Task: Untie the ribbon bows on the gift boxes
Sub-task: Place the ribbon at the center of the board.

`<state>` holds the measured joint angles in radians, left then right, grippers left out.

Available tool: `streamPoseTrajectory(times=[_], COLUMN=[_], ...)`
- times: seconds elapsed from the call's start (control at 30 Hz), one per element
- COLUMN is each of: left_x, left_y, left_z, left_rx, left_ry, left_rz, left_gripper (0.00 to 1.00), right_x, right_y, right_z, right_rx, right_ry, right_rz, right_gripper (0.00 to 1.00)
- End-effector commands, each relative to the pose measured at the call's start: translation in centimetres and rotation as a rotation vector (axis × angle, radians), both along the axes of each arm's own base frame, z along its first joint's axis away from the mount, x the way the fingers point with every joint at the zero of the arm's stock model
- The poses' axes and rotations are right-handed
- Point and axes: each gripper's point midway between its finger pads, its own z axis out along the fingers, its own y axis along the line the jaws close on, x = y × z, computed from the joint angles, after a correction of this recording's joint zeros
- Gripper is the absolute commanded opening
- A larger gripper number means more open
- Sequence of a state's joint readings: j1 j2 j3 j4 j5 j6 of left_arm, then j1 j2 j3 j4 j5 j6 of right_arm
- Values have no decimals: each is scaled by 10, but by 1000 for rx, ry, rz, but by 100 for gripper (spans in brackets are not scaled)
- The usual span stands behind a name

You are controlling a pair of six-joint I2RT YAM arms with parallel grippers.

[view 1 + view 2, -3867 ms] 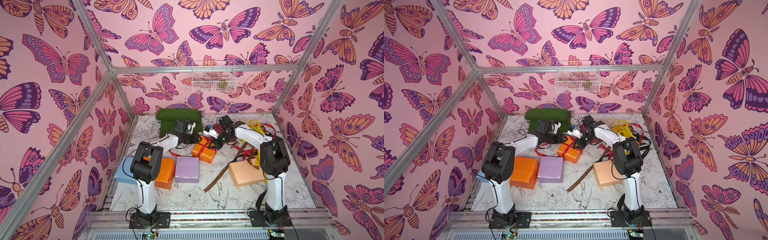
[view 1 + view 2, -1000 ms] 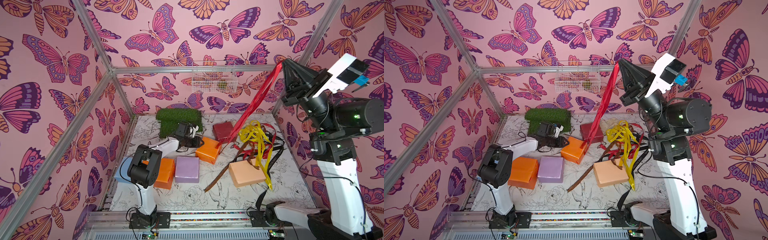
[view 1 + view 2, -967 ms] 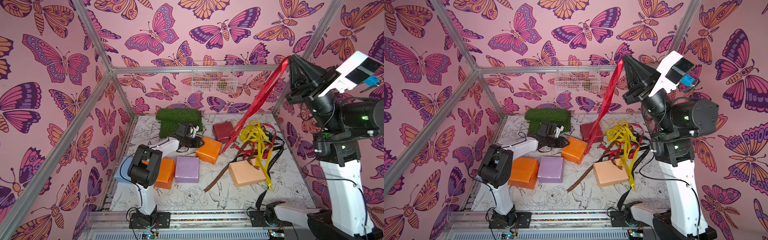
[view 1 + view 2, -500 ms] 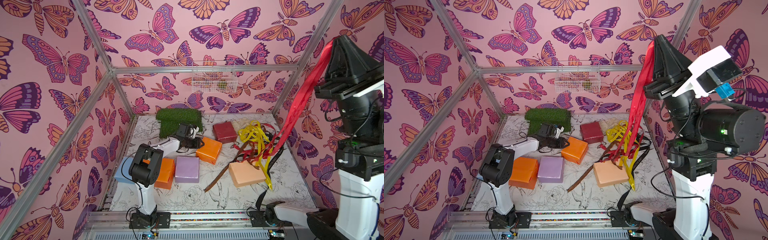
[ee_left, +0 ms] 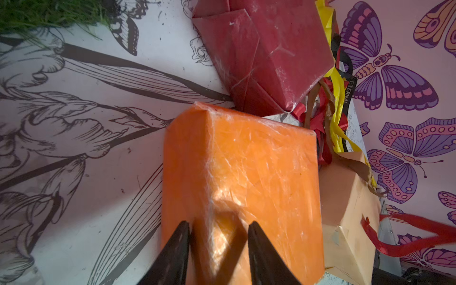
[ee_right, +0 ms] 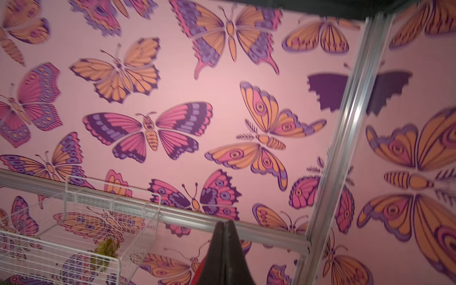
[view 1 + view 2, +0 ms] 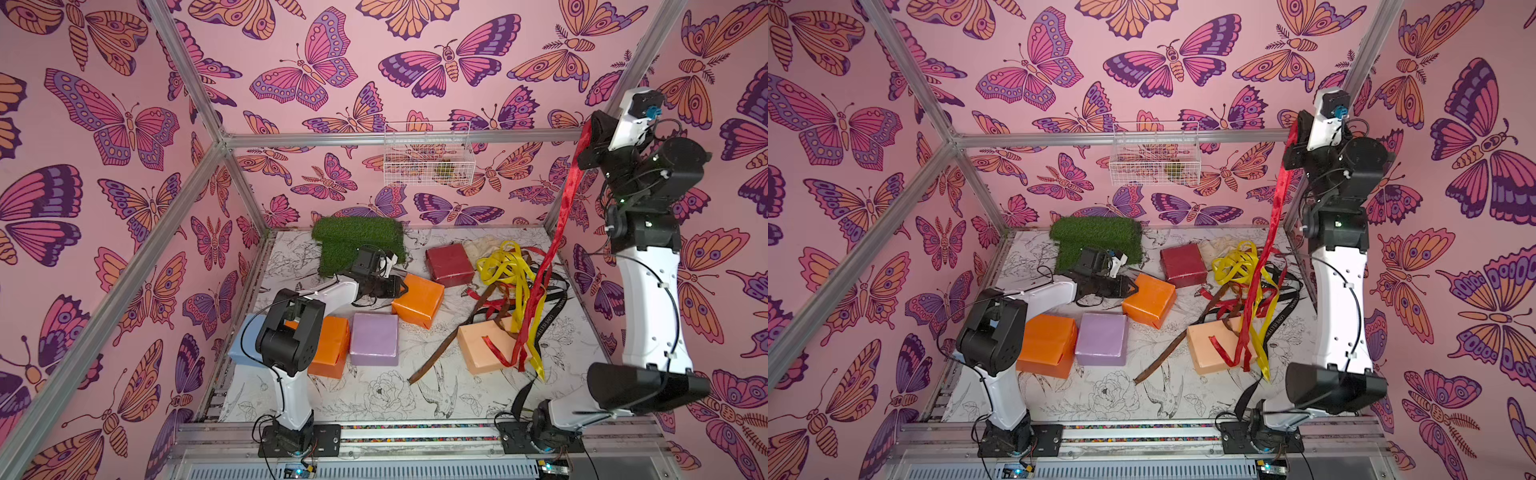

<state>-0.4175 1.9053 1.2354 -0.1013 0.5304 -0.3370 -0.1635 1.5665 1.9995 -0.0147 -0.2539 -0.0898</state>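
The bench (image 7: pixel 374 395) is white paper inked with flowers and birds, with pink butterfly wallpaper (image 7: pixel 332 83) around it. Up front, yellow ribbons (image 7: pixel 516 316) drape the peach paper box (image 7: pixel 478 349). Mid-bench the left pincer (image 5: pixel 217 223) nips the orange paper box (image 5: pixel 246 160) by a corner. The right pincer (image 6: pixel 225 223), high up, clamps a long red satin ribbon (image 7: pixel 564 208). The black ribbon (image 5: pixel 347 93) reads "ETERNAL". A white wire basket (image 7: pixel 426 183) hangs on the back wall.

We count six glossy paper-wrapped cuboid boxes (image 7: pixel 374 338) and one green turf mat (image 7: pixel 357 237). The tangled satin ribbons (image 7: pixel 505 266) we cannot count.
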Motion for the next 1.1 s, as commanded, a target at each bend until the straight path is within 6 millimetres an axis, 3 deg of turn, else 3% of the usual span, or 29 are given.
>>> streamPoseTrajectory(times=[0.0,0.1,0.2,0.3,0.33,0.47,0.7,0.9,1.07], left_x=[-3,-2,0,1,1,1,-4,-8,-12], left_y=[2,2,1,0,0,-1,1,2,4], left_z=[13,17,19,22,23,27,34,39,42], left_rx=[6,3,-1,-9,-13,-20,-25,-25,-23], left_ry=[-44,-49,-50,-49,-50,-53,-59,-64,-68], left_rz=[-13,-9,-5,-1,-3,-5,-3,-6,-3], left_gripper=[42,42,42,42,42,42,43,44,45], right_x=[9,28,37,44,36,51,64,72,69], right_y=[-36,-47,-38,-25,-18,2,-4,-6,-6], right_z=[1,-30,-66,-117,-122,-195,-301,-373,-419], right_rx=[131,164,250,314,307,296,418,462,487], right_ry=[1,106,219,301,295,470,680,895,1066], right_rz=[-27,-42,23,44,35,-9,-86,-140,-175], right_gripper=[0,0,0,0,0,0,0,0,7])
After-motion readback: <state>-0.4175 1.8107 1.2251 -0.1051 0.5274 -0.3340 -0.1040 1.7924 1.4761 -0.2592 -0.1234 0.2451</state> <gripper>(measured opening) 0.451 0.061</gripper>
